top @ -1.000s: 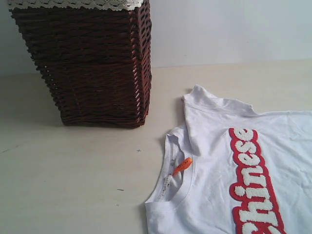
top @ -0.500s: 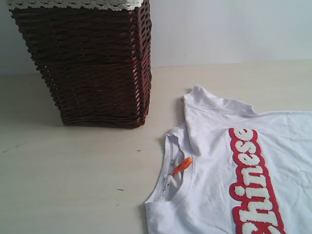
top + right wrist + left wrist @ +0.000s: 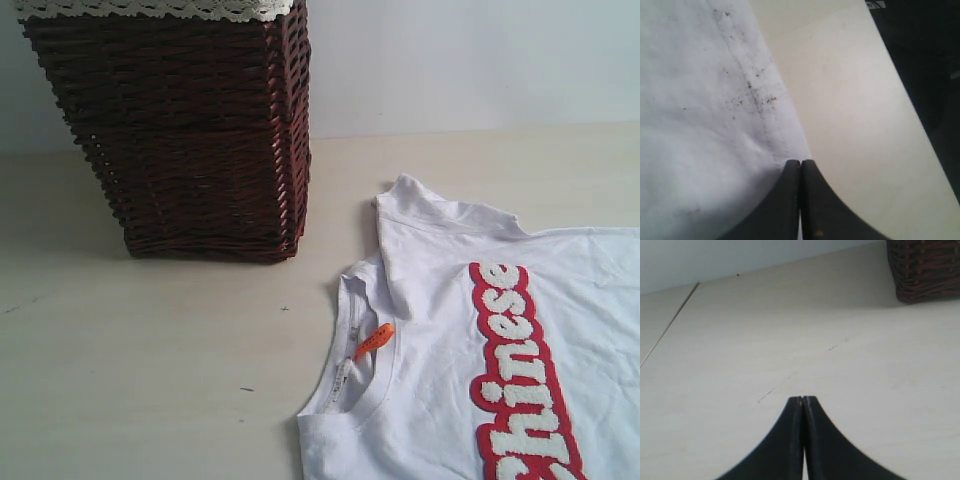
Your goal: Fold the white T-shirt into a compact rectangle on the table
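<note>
Closed left end effector (image 3: pixel 803 400) over bare table (image 3: pixel 790 335), wicker basket (image 3: pixel 922 267) corner beyond

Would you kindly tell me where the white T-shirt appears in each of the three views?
Exterior: T-shirt at lower right, right of the basket.
Left wrist: not in it; only a basket corner and the table.
Right wrist: T-shirt close up, its stitched edge lying on the table.
Shared landmark: the table shows in all three; the basket links exterior and left wrist.
</note>
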You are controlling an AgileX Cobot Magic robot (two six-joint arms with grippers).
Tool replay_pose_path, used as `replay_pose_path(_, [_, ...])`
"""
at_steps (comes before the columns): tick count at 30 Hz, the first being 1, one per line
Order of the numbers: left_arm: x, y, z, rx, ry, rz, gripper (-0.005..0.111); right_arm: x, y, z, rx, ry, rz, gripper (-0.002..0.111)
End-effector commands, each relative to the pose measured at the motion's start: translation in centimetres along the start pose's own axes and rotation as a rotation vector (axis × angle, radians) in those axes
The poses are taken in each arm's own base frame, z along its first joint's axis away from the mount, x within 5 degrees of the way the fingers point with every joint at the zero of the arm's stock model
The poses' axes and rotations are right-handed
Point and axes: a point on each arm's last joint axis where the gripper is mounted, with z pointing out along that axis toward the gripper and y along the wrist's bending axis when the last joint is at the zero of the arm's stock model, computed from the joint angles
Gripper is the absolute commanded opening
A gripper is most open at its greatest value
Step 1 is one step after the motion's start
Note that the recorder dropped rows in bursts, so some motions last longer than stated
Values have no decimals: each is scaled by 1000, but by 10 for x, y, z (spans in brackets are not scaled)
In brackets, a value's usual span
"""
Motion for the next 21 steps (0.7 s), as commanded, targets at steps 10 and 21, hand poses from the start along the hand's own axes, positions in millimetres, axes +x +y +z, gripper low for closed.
replay_pose_path(10, [-1,0,0,1,-4,-15,0,-24,-18,-63,78,-135,38,0])
replay_pose_path(21, [-1,0,0,1,-4,-15,0,-89,73,-113,-134,-439,-59,0])
